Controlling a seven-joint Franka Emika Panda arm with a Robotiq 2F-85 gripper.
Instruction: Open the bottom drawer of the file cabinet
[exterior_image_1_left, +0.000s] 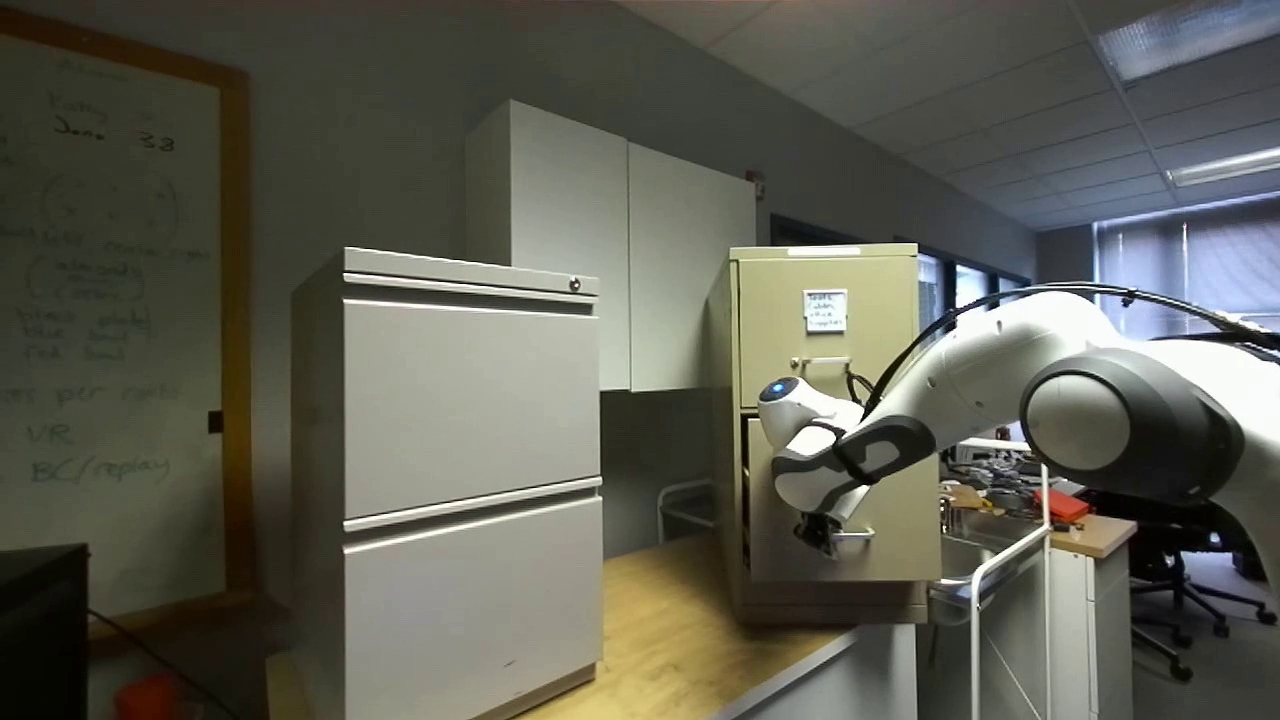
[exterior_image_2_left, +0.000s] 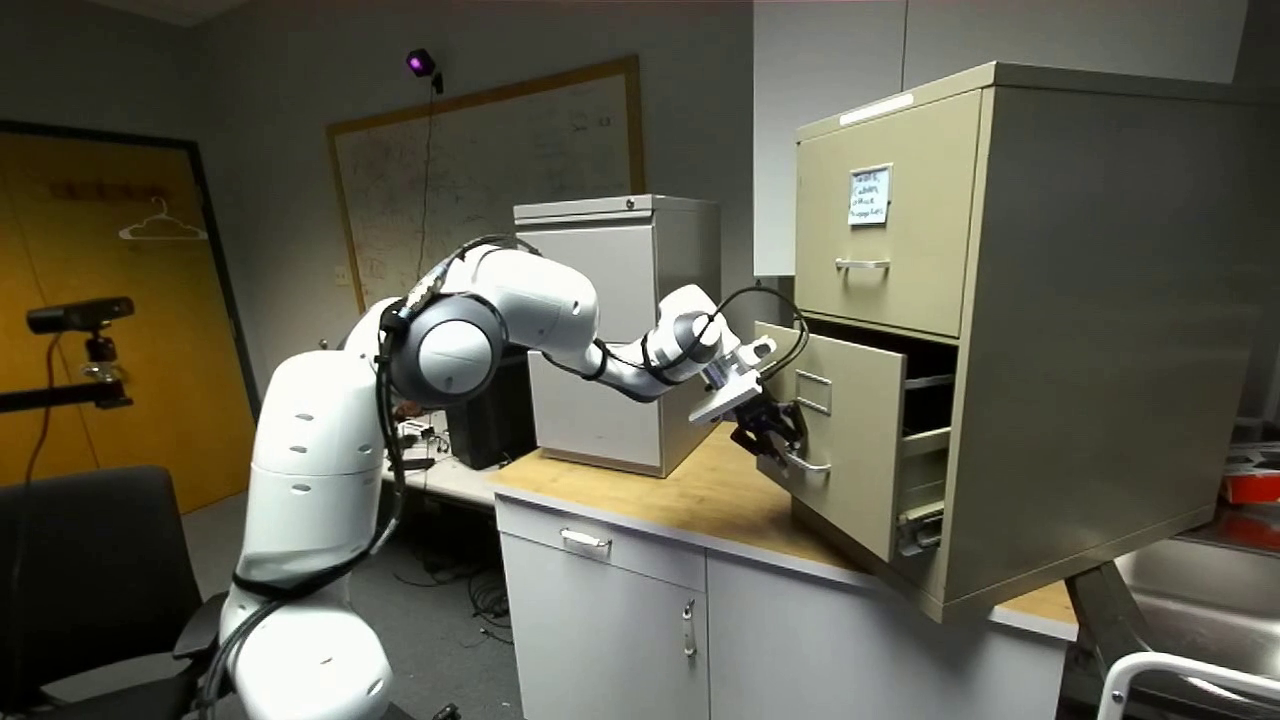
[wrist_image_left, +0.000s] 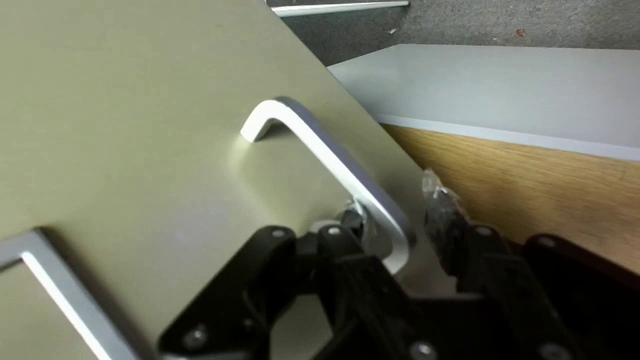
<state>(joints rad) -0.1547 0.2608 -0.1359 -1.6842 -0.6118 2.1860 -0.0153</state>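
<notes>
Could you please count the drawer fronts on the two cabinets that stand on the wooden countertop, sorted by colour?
Tan: 2 (upper tan front, lower tan front)
Light grey: 2 (upper grey front, lower grey front)
Total: 4

We're facing the tan file cabinet (exterior_image_1_left: 775, 320) nearly square-on in an exterior view, grey file cabinet (exterior_image_1_left: 470, 400) nearer; tan side panel (exterior_image_2_left: 1100, 330) looming close in an exterior view, whiteboard (exterior_image_2_left: 530, 150) beyond; both share the robot arm (exterior_image_1_left: 1040, 335). Wrist view peers down, tight on the drawer handle (wrist_image_left: 340, 169)!
</notes>
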